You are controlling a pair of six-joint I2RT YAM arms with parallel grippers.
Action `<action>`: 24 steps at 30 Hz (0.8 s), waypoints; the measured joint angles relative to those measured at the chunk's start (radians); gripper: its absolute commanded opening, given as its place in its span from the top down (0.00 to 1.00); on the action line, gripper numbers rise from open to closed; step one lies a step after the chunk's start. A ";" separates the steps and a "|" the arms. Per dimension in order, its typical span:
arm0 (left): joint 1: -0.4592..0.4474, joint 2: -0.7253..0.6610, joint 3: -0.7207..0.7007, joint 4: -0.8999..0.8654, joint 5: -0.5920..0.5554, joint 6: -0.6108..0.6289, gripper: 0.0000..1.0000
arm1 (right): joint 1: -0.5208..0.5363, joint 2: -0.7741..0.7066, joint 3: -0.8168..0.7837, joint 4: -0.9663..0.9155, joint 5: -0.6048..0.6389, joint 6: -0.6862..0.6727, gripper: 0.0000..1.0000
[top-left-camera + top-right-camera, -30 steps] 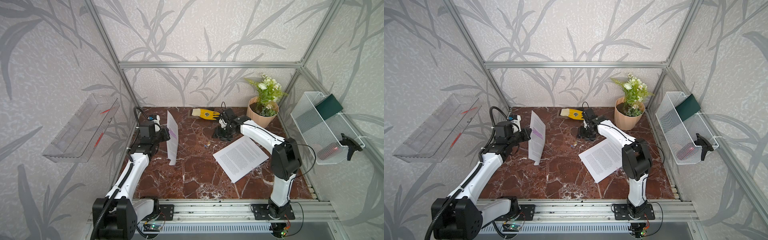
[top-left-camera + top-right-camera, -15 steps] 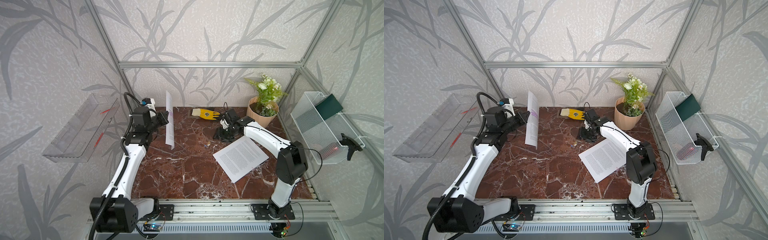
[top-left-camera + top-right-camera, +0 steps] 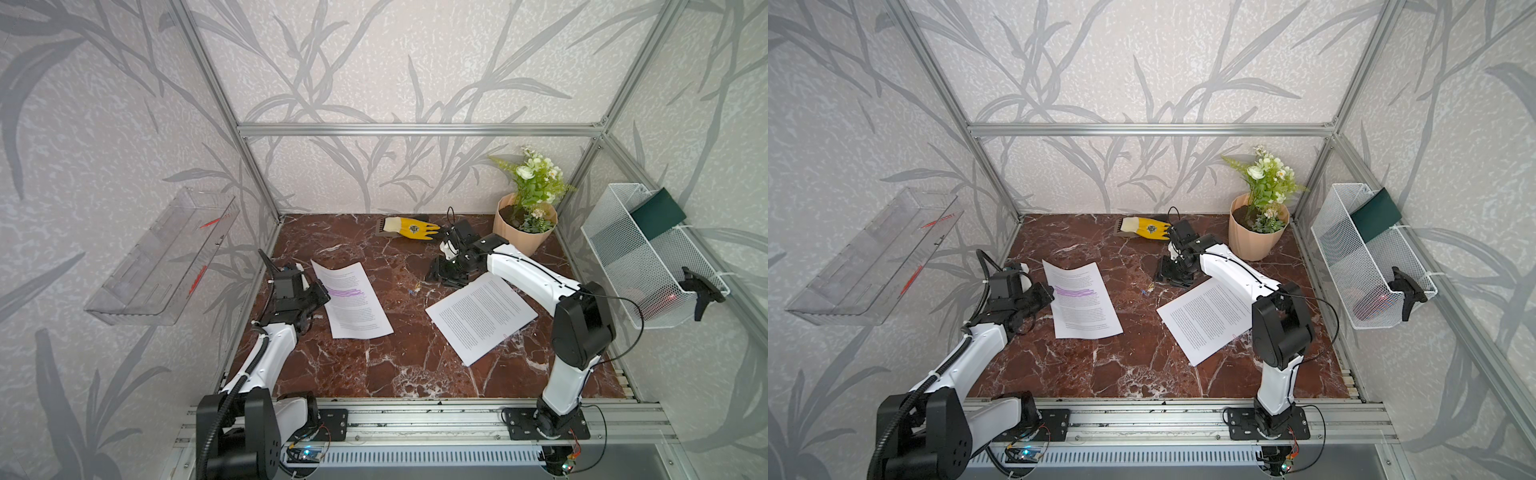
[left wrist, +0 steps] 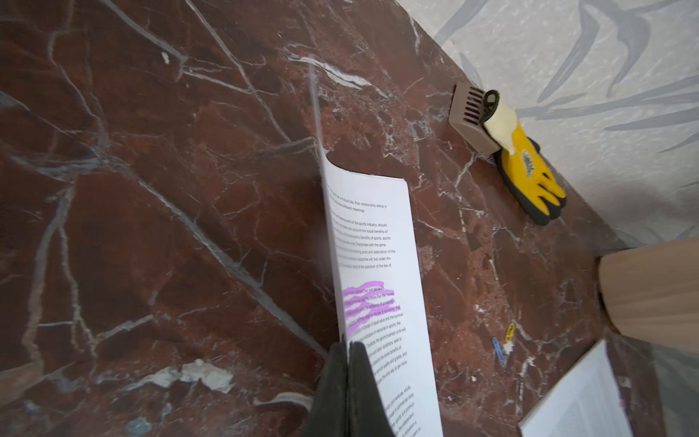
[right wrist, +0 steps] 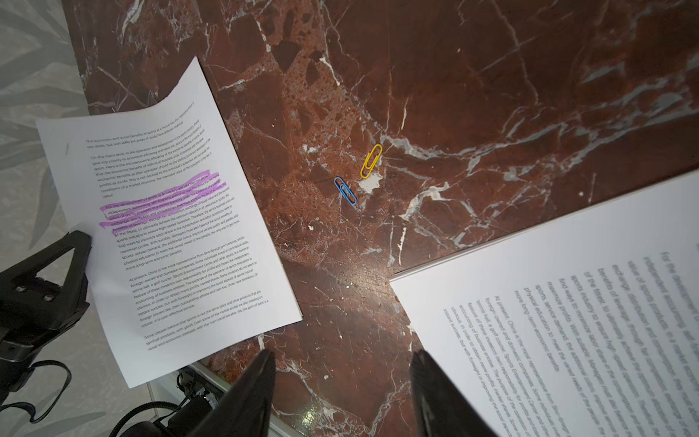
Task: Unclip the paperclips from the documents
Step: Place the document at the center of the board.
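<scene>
The purple-highlighted document [image 3: 353, 303] [image 3: 1084, 303] [image 5: 177, 227] lies almost flat on the left of the marble table. My left gripper [image 3: 322, 293] [image 4: 348, 344] is shut on its left edge, which curls up. The unmarked document [image 3: 482, 318] [image 5: 567, 302] lies flat to the right. Two loose paperclips rest on the bare marble between them, a yellow one [image 5: 371, 160] [image 4: 510, 332] and a blue one [image 5: 345, 191] [image 4: 497, 349]. My right gripper [image 3: 446, 274] [image 5: 342, 363] hovers open by the far corner of the unmarked document, holding nothing. A tiny pink-red speck [image 3: 1234, 335] sits on that document's near edge.
A yellow glove [image 3: 411, 228] lies on a brown slotted block at the back wall. A potted plant [image 3: 524, 230] stands in the back right corner. A white wire basket [image 3: 648, 257] hangs on the right wall and a clear shelf [image 3: 162, 257] on the left wall.
My left arm held the highlighted document hanging upright, lifted it higher, then brought it down so it now lies nearly flat. The right arm has hardly moved.
</scene>
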State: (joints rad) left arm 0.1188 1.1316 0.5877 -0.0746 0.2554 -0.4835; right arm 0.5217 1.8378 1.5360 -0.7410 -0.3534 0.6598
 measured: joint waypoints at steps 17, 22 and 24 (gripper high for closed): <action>0.000 0.167 0.080 -0.105 -0.308 0.408 0.01 | -0.069 -0.055 -0.036 -0.159 0.063 -0.069 0.31; -0.004 0.176 0.177 -0.206 -0.389 0.438 0.01 | -0.138 -0.183 -0.146 -0.185 0.059 -0.069 0.30; -0.022 0.176 0.264 -0.267 -0.396 0.416 0.01 | -0.163 -0.233 -0.188 -0.193 0.058 -0.066 0.30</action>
State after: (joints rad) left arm 0.0971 1.3075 0.8520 -0.3412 -0.1410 -0.0677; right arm 0.3588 1.6047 1.3476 -0.9340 -0.2955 0.5941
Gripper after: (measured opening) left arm 0.990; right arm 0.696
